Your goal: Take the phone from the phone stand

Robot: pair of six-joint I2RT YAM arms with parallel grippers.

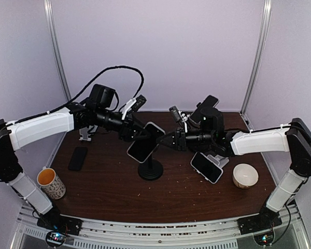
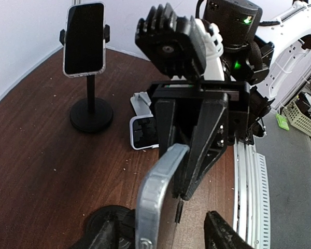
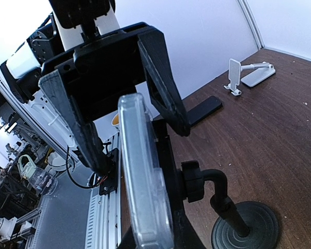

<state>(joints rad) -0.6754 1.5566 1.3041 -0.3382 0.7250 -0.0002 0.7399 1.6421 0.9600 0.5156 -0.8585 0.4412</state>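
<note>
Top external: phone (image 1: 144, 143) on stand (image 1: 150, 170), frame centre; left tool (image 1: 136, 134) spread astride its upper-left edge; right tool (image 1: 168, 140) at right edge, grip unclear. Bare tabletop (image 1: 145, 202) below stand, lower centre.

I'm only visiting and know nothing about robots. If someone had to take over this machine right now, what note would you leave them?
Left gripper: open, with a finger on either side of the phone, not pinching it.
Right gripper: at the phone's opposite edge with its fingers close together. I cannot tell whether it is gripping.
Phone: tilted and held in the clamp of the black stand.
Done: both grippers are at the phone.
Left to do: get a firm grip, pull the phone free of the stand, and set it down.
</note>
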